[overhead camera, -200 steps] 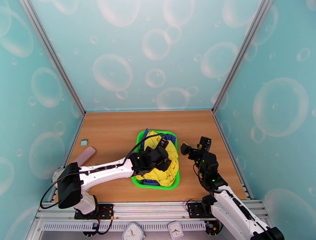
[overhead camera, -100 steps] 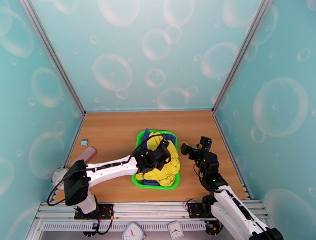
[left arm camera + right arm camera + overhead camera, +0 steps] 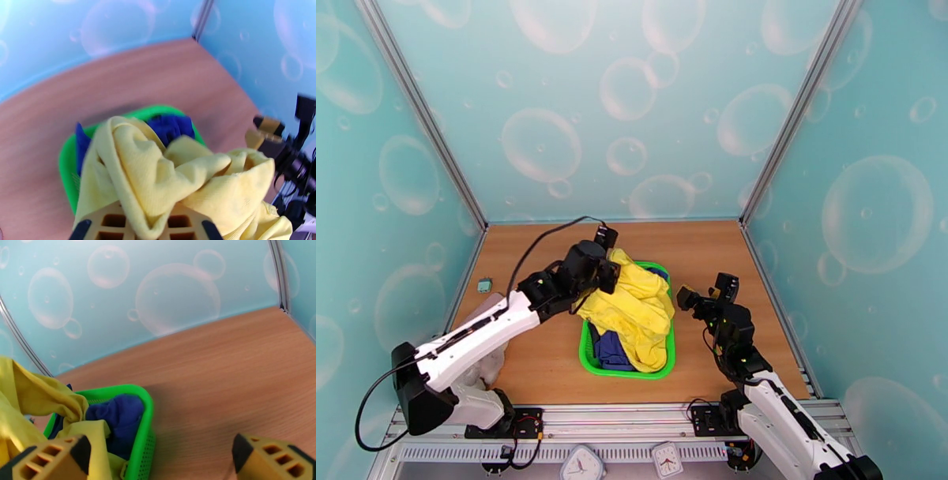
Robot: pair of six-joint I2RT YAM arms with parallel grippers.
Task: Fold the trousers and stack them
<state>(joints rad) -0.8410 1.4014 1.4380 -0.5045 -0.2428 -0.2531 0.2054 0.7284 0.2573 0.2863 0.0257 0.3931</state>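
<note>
High above and behind the arm bases [image 3: 502,422], looking down over the whole counter [image 3: 545,260]. Close from each wrist, facing forward past own fingers [image 3: 272,457], sharing the green basket [image 3: 144,445] and trousers [image 3: 158,177].

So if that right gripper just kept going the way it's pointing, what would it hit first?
Probably bare table, right beside the green basket. The right gripper is open, and its finger nearest the basket could graze the rim; depth is hard to judge.

The trousers [image 3: 632,304] are coloured plain bright yellow, the basket [image 3: 628,372] vivid green, the other garment [image 3: 610,347] dark blue; the surface [image 3: 711,253] is wood-grained brown, the walls [image 3: 616,95] bubble-patterned turquoise.
</note>
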